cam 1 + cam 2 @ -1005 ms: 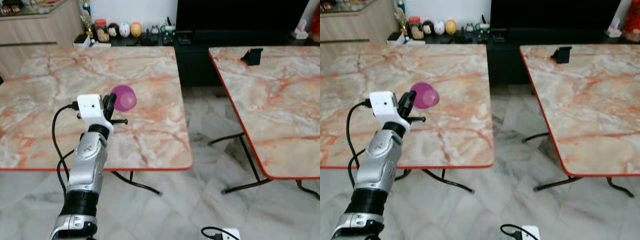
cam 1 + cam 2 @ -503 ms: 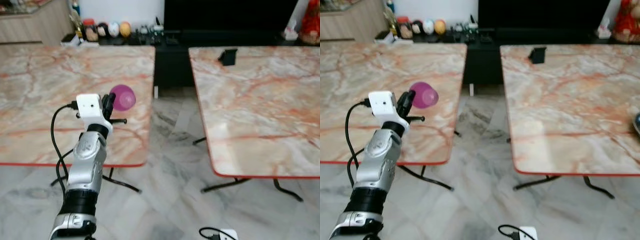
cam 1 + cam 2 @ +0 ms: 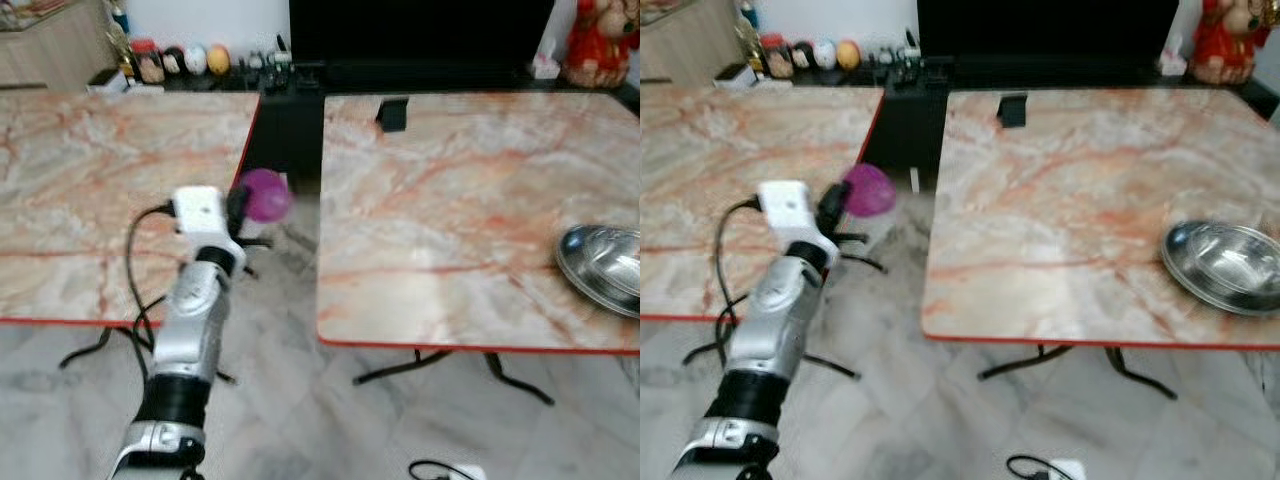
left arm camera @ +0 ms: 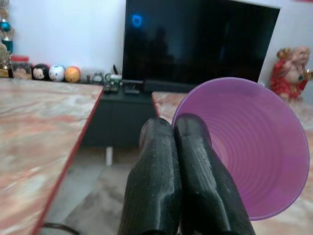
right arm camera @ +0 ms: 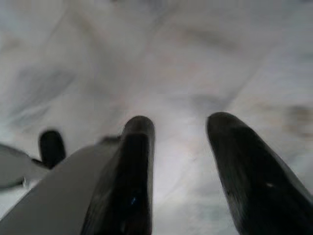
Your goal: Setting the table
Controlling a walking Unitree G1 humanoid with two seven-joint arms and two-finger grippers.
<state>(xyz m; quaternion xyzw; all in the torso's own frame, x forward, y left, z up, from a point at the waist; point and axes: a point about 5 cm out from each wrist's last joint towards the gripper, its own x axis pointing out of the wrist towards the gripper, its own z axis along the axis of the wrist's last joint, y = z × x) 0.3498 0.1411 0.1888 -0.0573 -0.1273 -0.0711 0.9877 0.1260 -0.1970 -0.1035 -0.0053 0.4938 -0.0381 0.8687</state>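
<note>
My left gripper (image 3: 238,208) is raised in front of me, shut on the rim of a purple plastic cup (image 3: 266,195). In the left wrist view the two black fingers (image 4: 193,166) press together on the cup (image 4: 254,147), whose open mouth faces the camera. The cup hangs over the gap between two marble-patterned tables, the left table (image 3: 90,200) and the right table (image 3: 450,230). A steel bowl (image 3: 603,262) rests near the right table's front edge. My right gripper (image 5: 178,142) hangs low over the floor, fingers apart and holding nothing.
A small black object (image 3: 392,112) stands at the far edge of the right table. Behind the tables is a dark TV cabinet (image 3: 420,40) with small figurines (image 3: 180,62) on it. A red statue (image 3: 598,40) stands at the back right. A white camera with cable (image 3: 455,470) sits on my right wrist.
The whole view has swung to the right: the right table now fills the middle and the steel bowl has come into sight. My left gripper still holds the cup the same way.
</note>
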